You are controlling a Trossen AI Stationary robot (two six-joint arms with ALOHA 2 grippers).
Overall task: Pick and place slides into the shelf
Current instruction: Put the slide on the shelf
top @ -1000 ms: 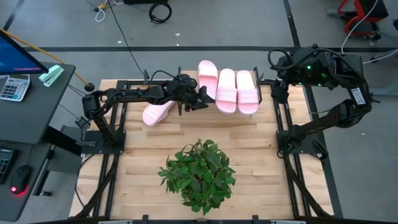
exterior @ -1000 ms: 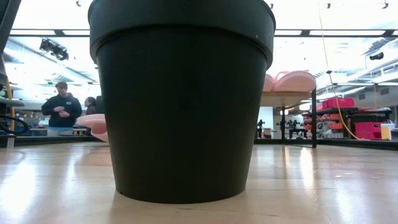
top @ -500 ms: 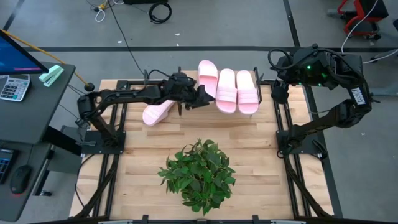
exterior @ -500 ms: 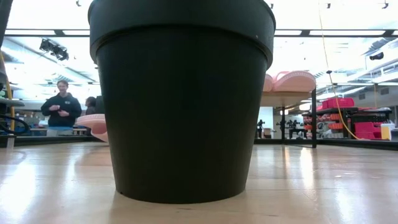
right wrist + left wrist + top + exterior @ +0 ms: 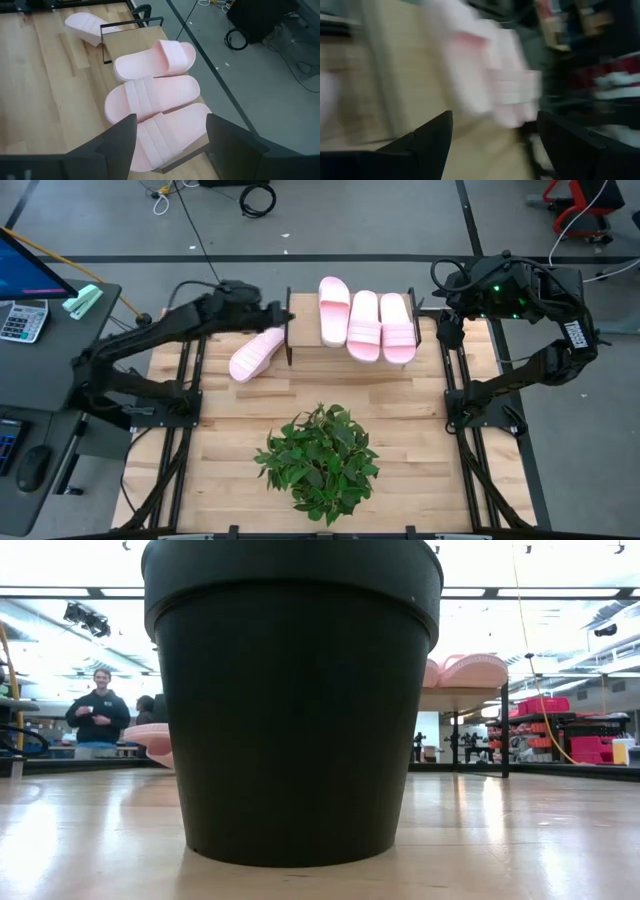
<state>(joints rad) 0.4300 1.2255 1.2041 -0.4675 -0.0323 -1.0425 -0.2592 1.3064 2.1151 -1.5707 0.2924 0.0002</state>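
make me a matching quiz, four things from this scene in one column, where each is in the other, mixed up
Things:
1. fourth slide
2. three slides
3. potted plant
4. right gripper

Places:
a. on the shelf top, side by side
b. near middle of the table
c. on the tabletop, just left of the shelf
d. off the shelf's right end, open

Pairs: 1-c, 2-a, 3-b, 4-d

Left arm pulled back from the shelf

The dark left gripper (image 5: 278, 314), jaws apart and empty, has drawn away from the pale pink foam slides (image 5: 365, 325) on the light wooden shelf (image 5: 305, 332), now above the fourth slide (image 5: 256, 354) on the table.
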